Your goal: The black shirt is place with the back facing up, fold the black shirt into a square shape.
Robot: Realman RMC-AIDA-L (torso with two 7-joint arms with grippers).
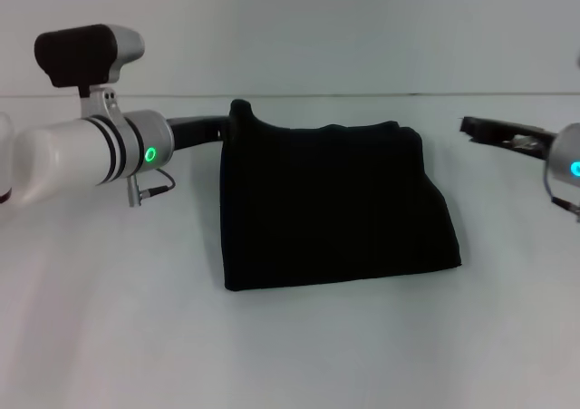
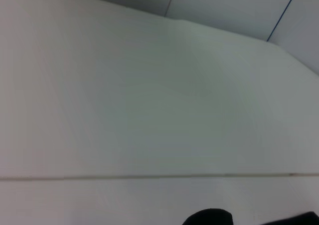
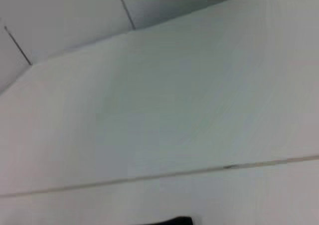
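Observation:
The black shirt [image 1: 331, 205] lies folded into a rough rectangle in the middle of the white table, with no print showing. Its far left corner [image 1: 240, 111] stands up in a small peak. My left gripper [image 1: 225, 128] reaches in from the left and meets that raised corner, shut on the cloth. My right gripper [image 1: 473, 126] hovers to the right of the shirt's far right corner, apart from it and holding nothing. A dark scrap of cloth [image 2: 209, 218] shows at the edge of the left wrist view, and another dark scrap [image 3: 174, 221] shows in the right wrist view.
The white table [image 1: 290, 355] stretches around the shirt on all sides. Its far edge meets a pale wall [image 1: 362, 28]. Both wrist views show mostly bare white table and wall panels.

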